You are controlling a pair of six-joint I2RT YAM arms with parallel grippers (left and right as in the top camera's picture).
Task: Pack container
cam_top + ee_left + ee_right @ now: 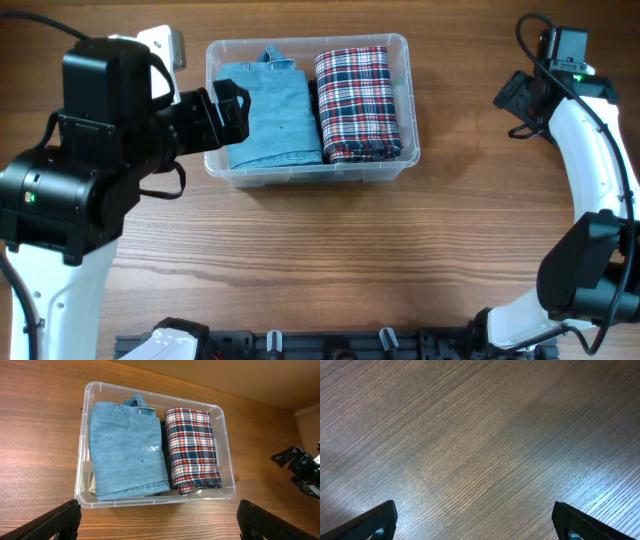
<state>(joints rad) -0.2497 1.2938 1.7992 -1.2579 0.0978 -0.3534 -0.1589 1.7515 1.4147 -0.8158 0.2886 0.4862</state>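
The container (311, 177), a clear plastic tub, stands at the back middle of the wooden table. Inside it a folded blue denim garment (275, 115) lies on the left and a folded red, white and navy plaid cloth (357, 103) on the right. My left gripper (228, 110) hovers open over the tub's left end, apart from the denim. In the left wrist view the container (220, 415), denim (127, 450) and plaid cloth (192, 450) lie beyond the left gripper (159, 506), which is empty. My right gripper (520, 100) hangs open at the far right over bare wood, its fingers (375, 522) spread wide.
A small white and grey piece at the back left is part of the left arm. A dark rack (330, 345) runs along the table's front edge. In the left wrist view the right gripper (300, 470) shows as a dark shape.
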